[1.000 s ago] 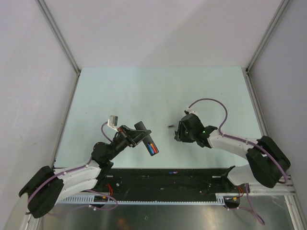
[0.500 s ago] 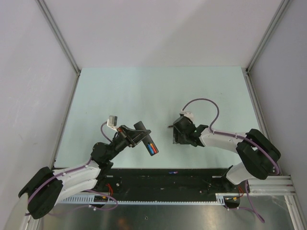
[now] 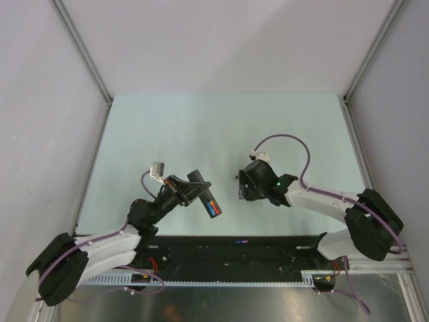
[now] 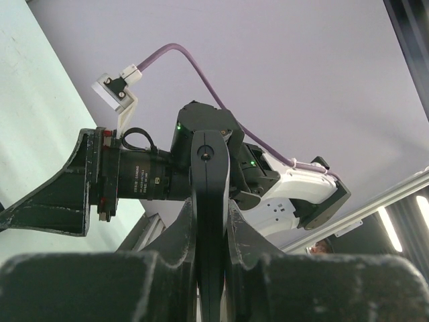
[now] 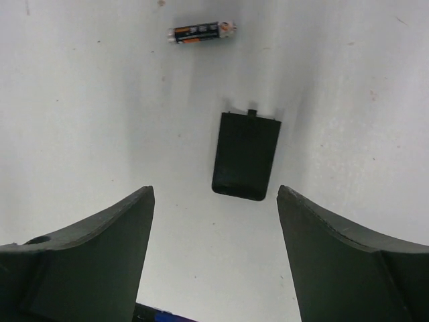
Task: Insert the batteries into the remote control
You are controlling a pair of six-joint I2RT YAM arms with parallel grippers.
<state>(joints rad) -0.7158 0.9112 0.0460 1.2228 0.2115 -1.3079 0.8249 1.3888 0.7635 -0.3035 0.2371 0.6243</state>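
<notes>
Black remote (image 3: 199,178) pinched in left gripper (image 3: 190,192), two batteries (image 3: 212,205) seated, right gripper (image 5: 214,196) jaws spread above cover (image 5: 246,154), loose battery (image 5: 201,31) nearby.

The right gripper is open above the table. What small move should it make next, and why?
Probably ease the right gripper forward over the small dark orange-banded cylindrical battery: it lies loose beyond the flat black plastic cover, and the left gripper holds the slim black remote control.

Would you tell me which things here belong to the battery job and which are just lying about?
Job: remote, batteries in it, loose battery, black cover.
Lying about: small bluish item on the base rail, too small to identify.
</notes>
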